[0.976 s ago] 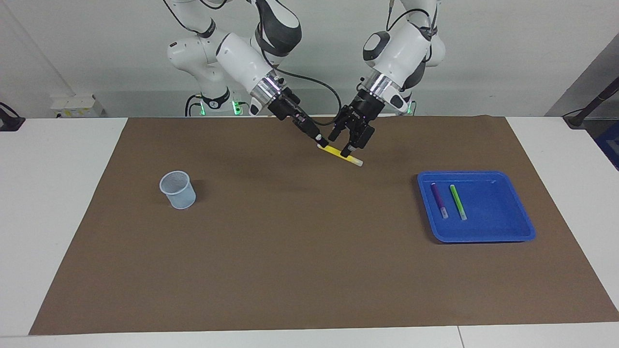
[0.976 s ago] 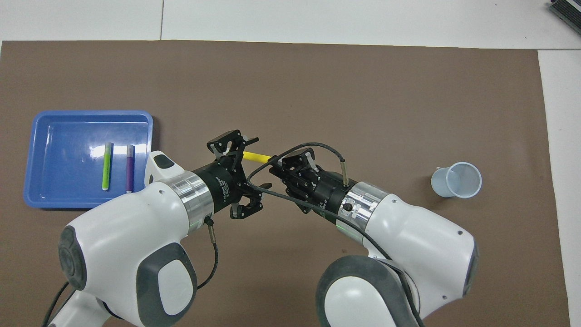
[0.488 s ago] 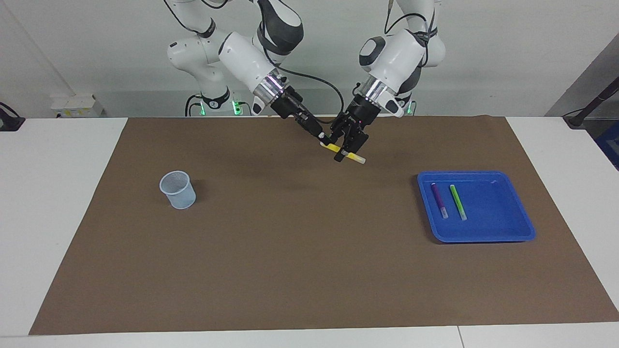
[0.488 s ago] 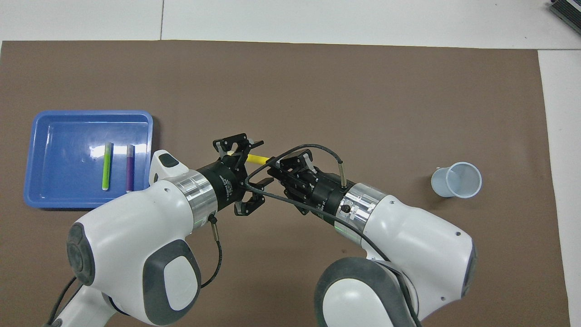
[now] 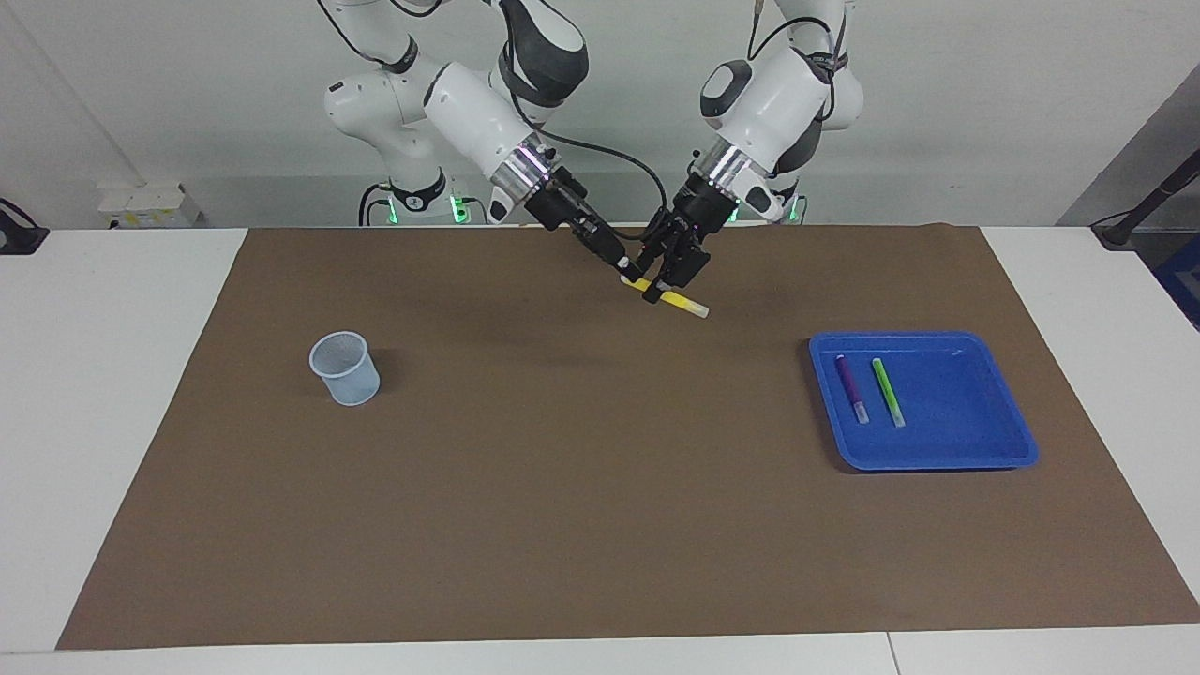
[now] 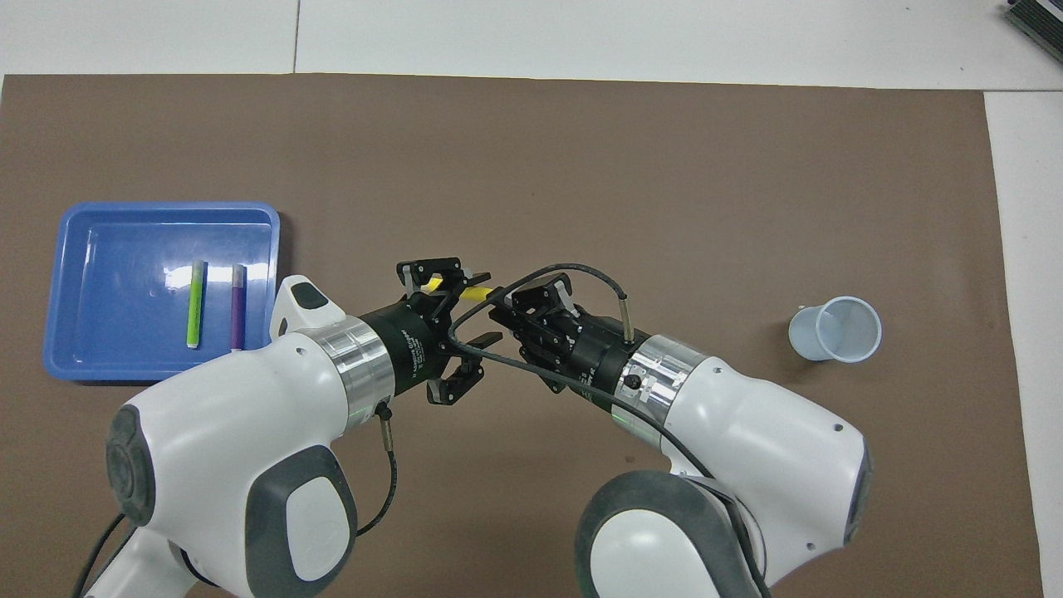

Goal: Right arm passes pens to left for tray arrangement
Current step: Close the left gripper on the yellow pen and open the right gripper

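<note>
The right gripper (image 5: 626, 272) is pinching one end of the yellow pen (image 5: 677, 302) in the air, and the left gripper (image 5: 664, 286) is squeezing shut on the pen's middle right beside it. This looks like the hand-over step. Next the right one needs to let go, so the left can carry the pen to the blue tray (image 5: 994, 455), well off toward its end of the table, where the purple pen (image 5: 851, 387) and green pen (image 5: 888, 391) are lying.

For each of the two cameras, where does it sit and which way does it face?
Facing view: high across the table, looking at both arms' fronts and bases; the tray lies toward the left arm's end.
Overhead view: above the robots' end, looking steeply down; both forearms enter from the bottom.
Shared: left gripper and right gripper meeting at the yellow pen, tray, mesh cup.
</note>
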Action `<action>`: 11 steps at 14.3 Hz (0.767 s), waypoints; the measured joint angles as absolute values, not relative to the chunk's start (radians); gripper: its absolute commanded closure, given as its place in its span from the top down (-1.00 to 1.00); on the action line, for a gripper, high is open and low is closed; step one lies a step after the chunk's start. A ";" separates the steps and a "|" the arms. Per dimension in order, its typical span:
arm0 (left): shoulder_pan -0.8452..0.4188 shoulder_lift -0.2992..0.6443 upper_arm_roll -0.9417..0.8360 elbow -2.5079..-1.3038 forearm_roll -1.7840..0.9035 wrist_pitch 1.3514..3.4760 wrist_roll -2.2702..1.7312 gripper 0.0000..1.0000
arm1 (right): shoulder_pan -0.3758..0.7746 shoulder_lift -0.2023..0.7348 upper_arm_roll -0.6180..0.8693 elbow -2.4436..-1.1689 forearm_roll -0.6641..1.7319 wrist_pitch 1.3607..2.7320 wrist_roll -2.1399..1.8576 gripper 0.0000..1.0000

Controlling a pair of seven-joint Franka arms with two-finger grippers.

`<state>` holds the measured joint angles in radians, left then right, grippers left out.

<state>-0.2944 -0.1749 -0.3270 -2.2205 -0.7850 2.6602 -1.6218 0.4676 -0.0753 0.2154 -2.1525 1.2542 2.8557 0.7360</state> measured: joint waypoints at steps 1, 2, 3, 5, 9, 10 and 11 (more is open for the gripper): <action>-0.292 -0.175 -0.324 -2.219 -0.785 2.662 -1.619 -1.00 | 0.469 -0.075 0.216 -2.156 1.254 2.853 0.736 -1.00; -0.291 -0.175 -0.319 -2.218 -0.785 2.661 -1.614 -1.00 | 0.472 -0.075 0.216 -2.159 1.254 2.851 0.736 -1.00; -0.290 -0.175 -0.316 -2.218 -0.784 2.652 -1.607 -1.00 | 0.474 -0.075 0.216 -2.160 1.254 2.853 0.736 -1.00; -0.286 -0.177 -0.316 -2.217 -0.784 2.639 -1.596 -1.00 | 0.474 -0.075 0.216 -2.162 1.254 2.851 0.736 -1.00; -0.278 -0.178 -0.314 -2.211 -0.783 2.603 -1.582 -1.00 | 0.477 -0.075 0.216 -2.163 1.254 2.850 0.736 -0.03; -0.277 -0.179 -0.313 -2.210 -0.783 2.595 -1.576 -1.00 | 0.477 -0.076 0.215 -2.163 1.254 2.850 0.736 0.72; -0.276 -0.179 -0.313 -2.210 -0.783 2.591 -1.570 -1.00 | 0.477 -0.076 0.215 -2.163 1.254 2.850 0.736 1.00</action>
<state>-0.2764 -0.1788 -0.3130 -2.2097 -0.7830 2.5914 -1.5701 0.4767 -0.0759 0.2149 -2.1630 1.2542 2.8499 0.7360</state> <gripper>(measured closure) 0.811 0.789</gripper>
